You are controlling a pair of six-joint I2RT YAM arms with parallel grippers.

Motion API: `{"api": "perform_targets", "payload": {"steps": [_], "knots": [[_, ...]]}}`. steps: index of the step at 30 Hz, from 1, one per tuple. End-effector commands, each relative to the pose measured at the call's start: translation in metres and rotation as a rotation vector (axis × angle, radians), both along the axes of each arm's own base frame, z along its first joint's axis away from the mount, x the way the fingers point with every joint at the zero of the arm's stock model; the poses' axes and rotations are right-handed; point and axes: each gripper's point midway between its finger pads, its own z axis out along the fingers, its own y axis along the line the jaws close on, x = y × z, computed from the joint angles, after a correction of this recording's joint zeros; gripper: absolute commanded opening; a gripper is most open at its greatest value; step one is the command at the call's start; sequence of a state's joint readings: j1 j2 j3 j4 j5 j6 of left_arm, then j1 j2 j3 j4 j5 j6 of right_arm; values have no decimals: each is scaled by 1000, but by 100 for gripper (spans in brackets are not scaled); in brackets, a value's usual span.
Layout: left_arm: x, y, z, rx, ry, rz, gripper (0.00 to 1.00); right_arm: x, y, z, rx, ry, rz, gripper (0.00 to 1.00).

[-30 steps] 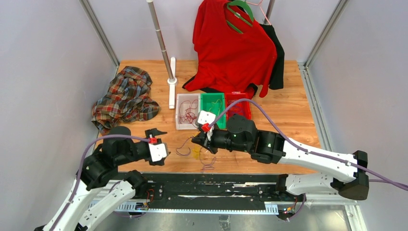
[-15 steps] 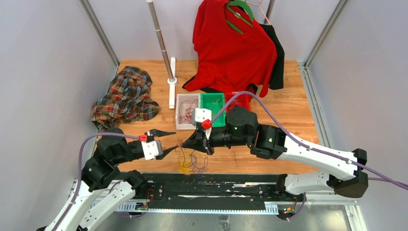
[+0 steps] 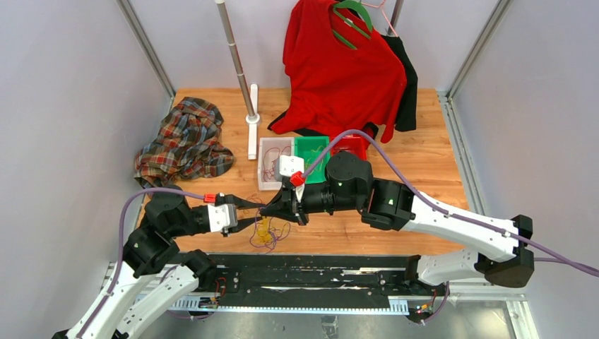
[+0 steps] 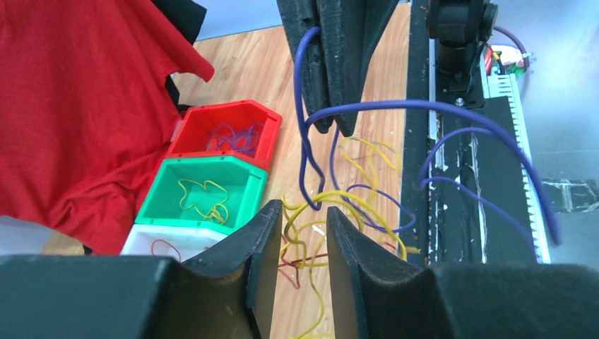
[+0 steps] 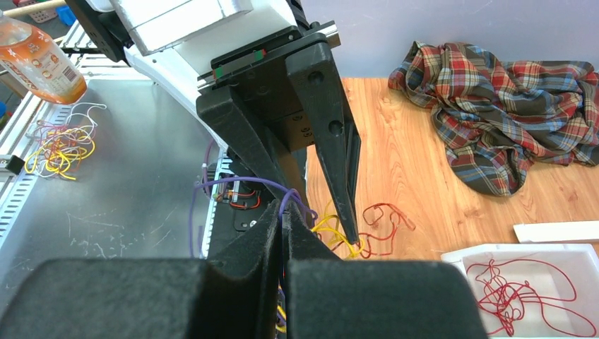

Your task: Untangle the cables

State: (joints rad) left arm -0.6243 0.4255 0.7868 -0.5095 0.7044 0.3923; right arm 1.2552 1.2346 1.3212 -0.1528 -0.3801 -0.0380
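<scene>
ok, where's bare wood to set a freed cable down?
Widest: right of the red bin, out to the table edge, below the red shirt. Smaller strip between plaid shirt and white bin. Crowded: front centre, left end effector and right end effector tip to tip over the tangle.

The left tool [image 4: 302,215] stands spread before yellow cables [image 4: 360,152]; the right tool [image 4: 335,129] pinches a purple cable [image 4: 299,106].

rough matt finger pads [image 4: 263,265], glossy cables [image 4: 381,106], shiny plastic bins [image 4: 251,200], grained wooden table [image 3: 431,162], soft plaid cloth [image 3: 185,141]
</scene>
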Motion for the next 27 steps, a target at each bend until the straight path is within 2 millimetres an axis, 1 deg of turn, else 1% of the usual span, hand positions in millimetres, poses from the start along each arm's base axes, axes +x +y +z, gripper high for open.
{"api": "perform_targets", "payload": {"steps": [1, 3, 6, 8, 11, 15, 17, 19, 22, 27], "knots": [[0, -1, 4, -12, -36, -9, 30, 2, 3, 21, 56, -15, 7, 1], [3, 2, 5, -9, -66, 11, 23, 4, 1, 20, 48, -20, -5, 1], [9, 7, 7, -3, -93, 56, 8, 10, -3, 19, 40, -20, -31, 1], [9, 11, 2, 18, -96, 69, 3, 17, -9, 17, 31, -23, -65, 1], [8, 13, 0, 23, -114, 73, 2, 28, -23, 12, 12, -38, -119, 1], [16, 16, 3, 35, -135, 113, 1, 47, -50, 8, -36, -90, -232, 1], [17, 18, 5, 34, -144, 124, 1, 53, -62, 6, -36, -88, -268, 1], [17, 18, 7, 31, -149, 123, 1, 57, -71, 5, -37, -88, -300, 1], [19, 19, 12, 27, -154, 137, 1, 69, -83, 0, -74, -111, -371, 1], [20, 26, 23, 8, -182, 177, 1, 87, -98, -1, -108, -151, -476, 1]]}}
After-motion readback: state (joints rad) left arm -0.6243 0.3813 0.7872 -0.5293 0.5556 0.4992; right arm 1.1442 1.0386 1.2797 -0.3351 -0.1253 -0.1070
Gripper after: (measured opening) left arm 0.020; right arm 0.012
